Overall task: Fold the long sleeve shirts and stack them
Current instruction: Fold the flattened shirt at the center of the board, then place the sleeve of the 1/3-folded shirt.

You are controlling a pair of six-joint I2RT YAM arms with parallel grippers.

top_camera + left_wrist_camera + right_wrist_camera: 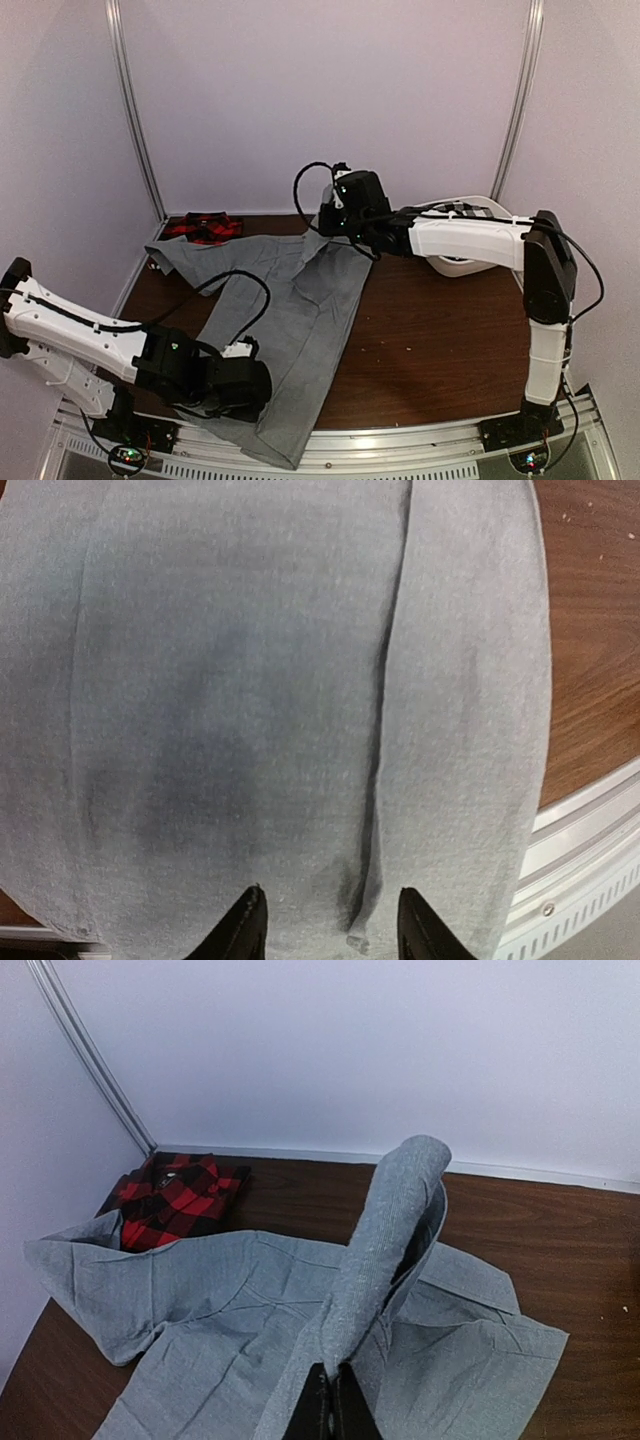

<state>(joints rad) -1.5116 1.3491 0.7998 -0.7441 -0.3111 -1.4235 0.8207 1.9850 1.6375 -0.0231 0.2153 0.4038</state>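
Observation:
The light grey long sleeve shirt [300,300] lies spread from the back left of the table to the front edge, its hem hanging over the rail. My right gripper [335,1405] is shut on a raised fold of its cloth near the collar [470,1280], seen at the back centre in the top view [335,228]. My left gripper [330,930] hovers over the lower part of the grey shirt [250,680], its fingers [245,925] apart, with only flat cloth and a seam under them. The red-and-black plaid shirt [203,228] lies folded in the back left corner [170,1198].
A white container [458,262] stands at the back right behind my right arm. Bare brown table [440,340] shows right of the grey shirt. The metal front rail [590,850] runs close to my left gripper. Walls close in at the back and both sides.

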